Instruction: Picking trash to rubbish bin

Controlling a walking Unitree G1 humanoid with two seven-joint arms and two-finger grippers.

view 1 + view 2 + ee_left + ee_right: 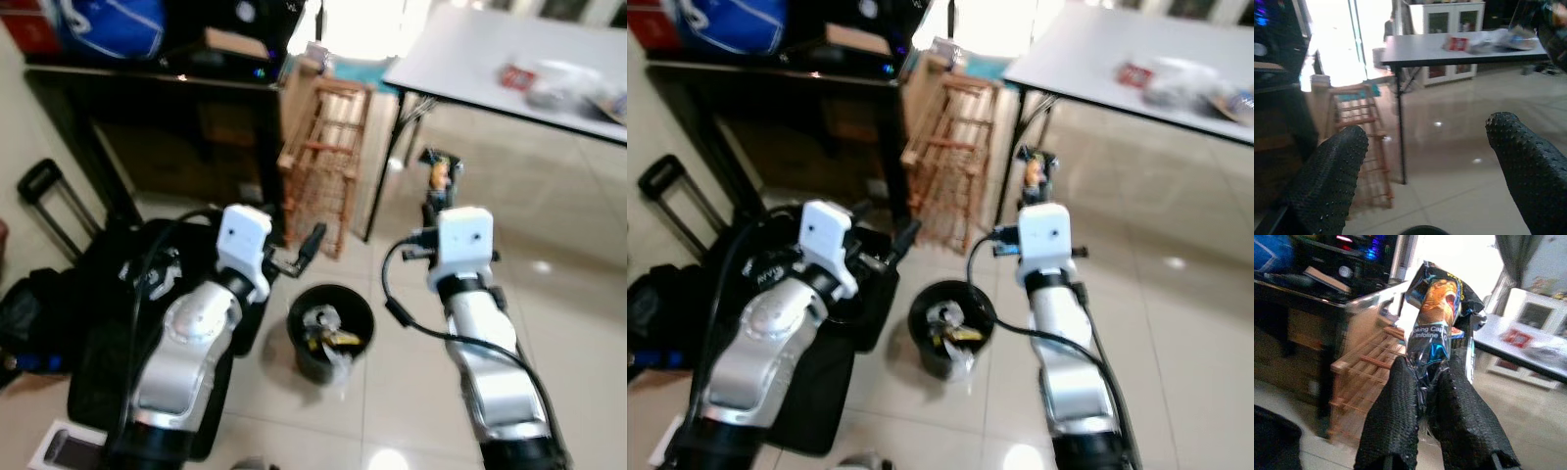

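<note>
Daylight is pouring through the doorway (1334, 39) and blowing out to pure white, washing over the wooden rack (325, 157) just below it. Small bright spots are glinting on the glossy floor tiles (544, 264) beside the desk (490, 69). Left of the doorway, the dark cabinet (147, 117) is sinking into deep shadow. Both head views are looking soft and slightly smeared throughout. In the right wrist view the snack wrapper (1437, 318) is staying fairly sharp while everything behind it is blurring.
</note>
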